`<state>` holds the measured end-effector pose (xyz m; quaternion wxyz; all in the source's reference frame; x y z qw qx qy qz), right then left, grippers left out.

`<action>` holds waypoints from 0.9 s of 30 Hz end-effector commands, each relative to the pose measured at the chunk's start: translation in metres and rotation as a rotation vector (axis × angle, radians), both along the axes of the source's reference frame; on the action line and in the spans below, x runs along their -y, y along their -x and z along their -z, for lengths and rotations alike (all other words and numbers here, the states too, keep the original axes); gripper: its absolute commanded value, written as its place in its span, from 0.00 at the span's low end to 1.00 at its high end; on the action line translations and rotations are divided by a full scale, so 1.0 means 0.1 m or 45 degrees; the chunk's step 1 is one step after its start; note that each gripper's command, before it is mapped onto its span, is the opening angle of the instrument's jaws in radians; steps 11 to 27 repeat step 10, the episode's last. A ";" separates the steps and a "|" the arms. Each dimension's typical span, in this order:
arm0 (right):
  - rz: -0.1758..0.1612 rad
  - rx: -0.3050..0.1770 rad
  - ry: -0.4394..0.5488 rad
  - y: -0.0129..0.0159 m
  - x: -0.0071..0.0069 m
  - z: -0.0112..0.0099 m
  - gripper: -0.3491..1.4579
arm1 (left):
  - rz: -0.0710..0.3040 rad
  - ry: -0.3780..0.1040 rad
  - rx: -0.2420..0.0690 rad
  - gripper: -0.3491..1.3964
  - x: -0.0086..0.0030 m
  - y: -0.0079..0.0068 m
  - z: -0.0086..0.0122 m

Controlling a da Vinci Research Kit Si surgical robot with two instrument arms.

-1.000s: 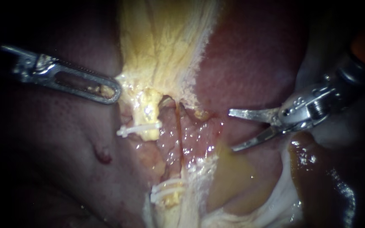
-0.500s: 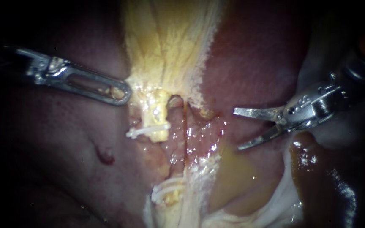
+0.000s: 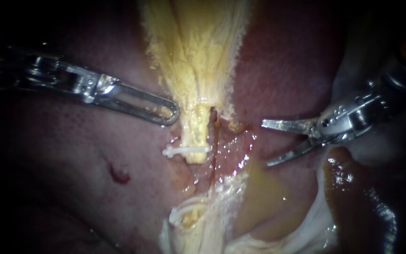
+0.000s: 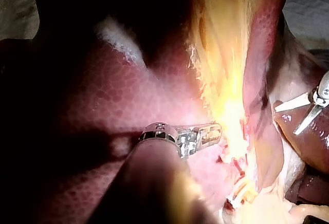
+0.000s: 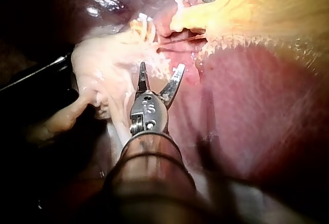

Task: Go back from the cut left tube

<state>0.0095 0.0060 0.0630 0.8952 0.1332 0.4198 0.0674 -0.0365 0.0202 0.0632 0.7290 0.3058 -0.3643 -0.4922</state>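
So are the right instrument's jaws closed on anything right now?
No, the right instrument has its jaws apart, with a clear gap and nothing between them.

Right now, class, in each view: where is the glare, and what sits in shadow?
Endoscope view: glints on wet brown tissue lower right, shaft of the left instrument in the dark. Left wrist view: yellow tissue washed out by glare. Right wrist view: shaft of the right instrument in shadow.

Liver (image 3: 283, 70) is showing mottled dark red, fibrous tissue (image 3: 198, 47) is running streaky yellow, upper clip (image 3: 184, 150) and lower clip (image 3: 184, 215) are reading white, thin tube (image 3: 214, 141) is looking red-brown, left instrument (image 3: 165, 113) and right instrument (image 3: 266, 143) are glinting silver.
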 end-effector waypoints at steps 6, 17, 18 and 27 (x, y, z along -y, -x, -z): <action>0.000 -0.005 -0.002 0.000 0.000 0.001 0.99 | -0.001 -0.001 0.001 0.00 -0.001 0.000 -0.001; 0.000 -0.010 -0.004 -0.001 0.000 0.001 0.99 | -0.002 -0.001 0.001 0.00 -0.002 -0.001 -0.001; 0.000 -0.010 -0.004 -0.001 0.000 0.001 0.99 | -0.002 -0.001 0.001 0.00 -0.002 -0.001 -0.001; 0.000 -0.010 -0.004 -0.001 0.000 0.001 0.99 | -0.002 -0.001 0.001 0.00 -0.002 -0.001 -0.001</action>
